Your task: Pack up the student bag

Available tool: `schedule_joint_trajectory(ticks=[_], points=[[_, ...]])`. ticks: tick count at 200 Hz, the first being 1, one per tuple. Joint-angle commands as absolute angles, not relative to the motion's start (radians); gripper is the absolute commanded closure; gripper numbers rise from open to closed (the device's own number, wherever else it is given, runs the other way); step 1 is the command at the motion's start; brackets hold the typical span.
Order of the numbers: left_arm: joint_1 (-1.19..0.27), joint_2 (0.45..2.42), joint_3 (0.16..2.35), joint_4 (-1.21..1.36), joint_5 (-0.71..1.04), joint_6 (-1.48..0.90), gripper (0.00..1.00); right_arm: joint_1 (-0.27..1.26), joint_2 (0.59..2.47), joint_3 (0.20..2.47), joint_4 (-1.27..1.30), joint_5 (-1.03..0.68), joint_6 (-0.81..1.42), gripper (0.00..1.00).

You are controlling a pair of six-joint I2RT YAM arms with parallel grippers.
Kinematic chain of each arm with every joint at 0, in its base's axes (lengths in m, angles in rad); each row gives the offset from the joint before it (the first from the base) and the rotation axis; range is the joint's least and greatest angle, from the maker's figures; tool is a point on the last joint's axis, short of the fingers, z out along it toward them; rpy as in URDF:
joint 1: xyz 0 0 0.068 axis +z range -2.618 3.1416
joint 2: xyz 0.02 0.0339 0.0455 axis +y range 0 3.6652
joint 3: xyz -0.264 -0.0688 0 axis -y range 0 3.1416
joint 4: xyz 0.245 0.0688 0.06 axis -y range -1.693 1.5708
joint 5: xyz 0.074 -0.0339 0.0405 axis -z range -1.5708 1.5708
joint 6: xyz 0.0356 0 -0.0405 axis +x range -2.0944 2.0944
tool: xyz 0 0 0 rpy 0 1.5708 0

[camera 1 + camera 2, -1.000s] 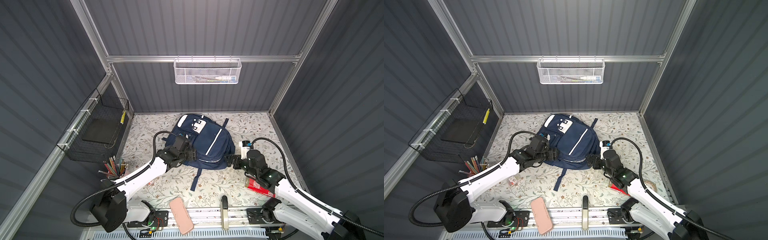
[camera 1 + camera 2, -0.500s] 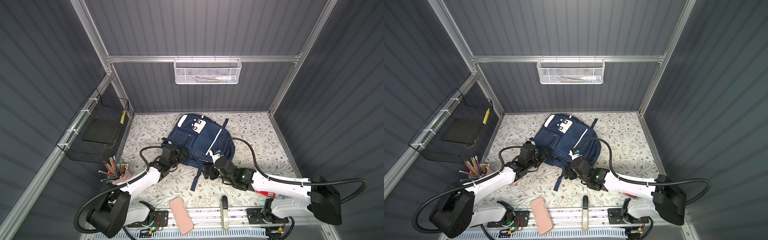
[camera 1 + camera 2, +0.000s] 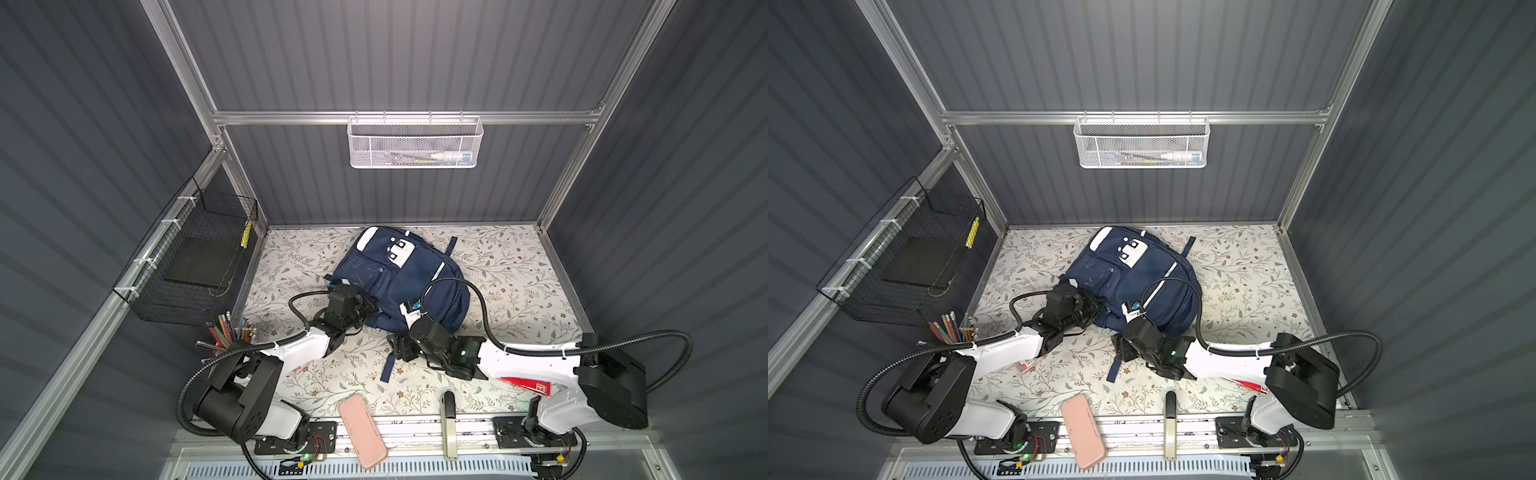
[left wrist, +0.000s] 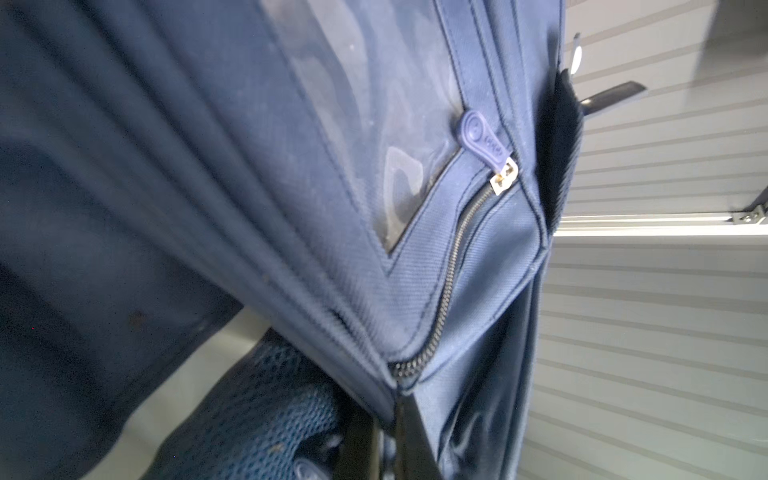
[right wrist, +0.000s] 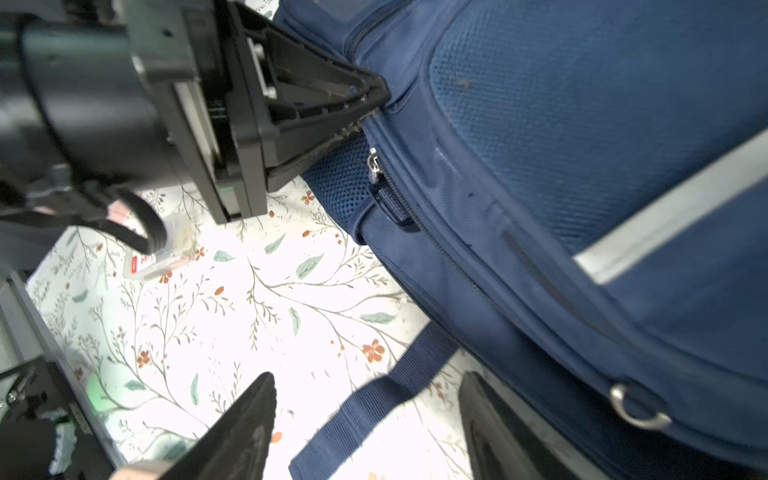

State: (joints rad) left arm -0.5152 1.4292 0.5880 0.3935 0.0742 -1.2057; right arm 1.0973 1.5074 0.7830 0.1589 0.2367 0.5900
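The student bag (image 3: 399, 278) (image 3: 1133, 278), a navy backpack with white stripes and patches, lies on the floral mat in both top views. My left gripper (image 3: 368, 309) (image 4: 392, 415) is at the bag's near-left edge, shut on a fold of fabric beside the end of a zipper (image 4: 453, 266). The right wrist view shows its fingertips (image 5: 374, 97) pinching that seam. My right gripper (image 3: 395, 349) (image 5: 365, 399) hovers low at the bag's near edge. Its jaws are open and straddle a loose navy strap (image 5: 386, 399) lying on the mat, not touching it.
A pink case (image 3: 363, 432) and a beige and black tool (image 3: 448, 424) lie on the front rail. A pencil cup (image 3: 226, 332) stands near left under a black wire basket (image 3: 195, 266). A red booklet (image 3: 528, 384) lies under the right arm. A white mesh basket (image 3: 415, 143) hangs on the back wall.
The right arm swung left from the bag's right side to its near edge over the strap, its jaws narrowing. The left gripper shifted along the bag's left edge and closed on the fabric.
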Motion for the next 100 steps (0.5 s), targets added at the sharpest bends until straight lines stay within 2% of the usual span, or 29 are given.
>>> schedule_joint_trajectory(ticks=[1, 23, 33, 100], points=[[-0.517, 1.389, 0.595, 0.408, 0.111, -1.225, 1.00, 1.071, 1.564, 0.844, 0.234, 0.207, 0.607, 0.43], [-0.516, 1.370, 0.599, 0.391, 0.124, -1.238, 0.99, 1.058, 1.635, 0.915, 0.275, 0.162, 0.587, 0.54], [-0.517, 1.368, 0.602, 0.382, 0.127, -1.245, 0.99, 1.058, 1.664, 0.937, 0.293, 0.141, 0.590, 0.56], [-0.516, 1.347, 0.589, 0.381, 0.152, -1.259, 0.98, 0.984, 1.824, 0.997, 0.334, 0.153, 0.727, 0.47]])
